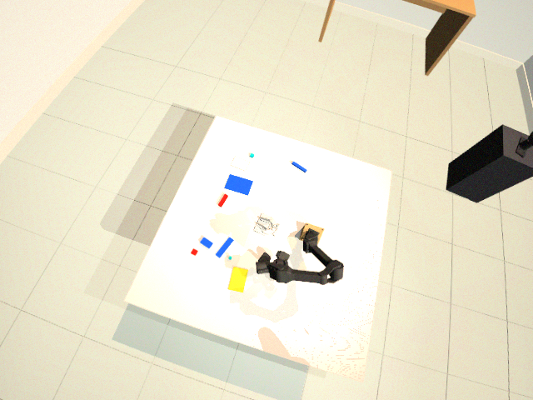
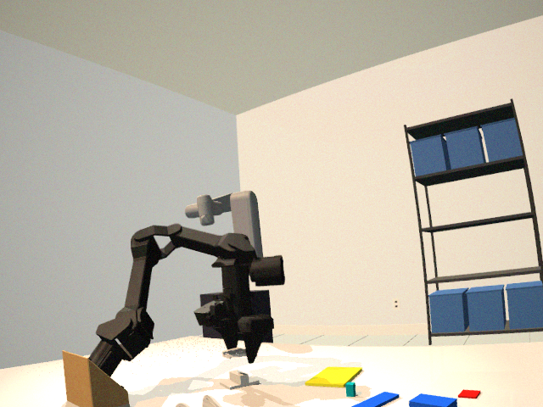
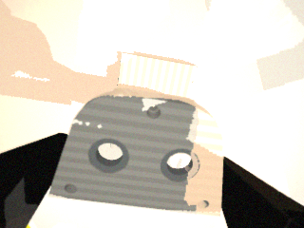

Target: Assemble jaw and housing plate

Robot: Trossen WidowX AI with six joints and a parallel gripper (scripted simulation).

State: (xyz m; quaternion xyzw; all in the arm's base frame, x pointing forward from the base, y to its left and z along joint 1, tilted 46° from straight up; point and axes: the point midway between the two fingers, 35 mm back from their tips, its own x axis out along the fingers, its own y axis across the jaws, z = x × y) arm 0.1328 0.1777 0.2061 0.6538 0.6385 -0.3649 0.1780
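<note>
- Hand: closed on the housing plate, one finger either side of its two large holes.
- Below, on the table: a small pale block.
- Farther out: yellow tile, teal piece near it.

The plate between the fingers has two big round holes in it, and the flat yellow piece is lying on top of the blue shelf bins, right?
Not quite: the exterior view shows the flat yellow piece lying on the table, not on the bins. The rest holds.
</note>
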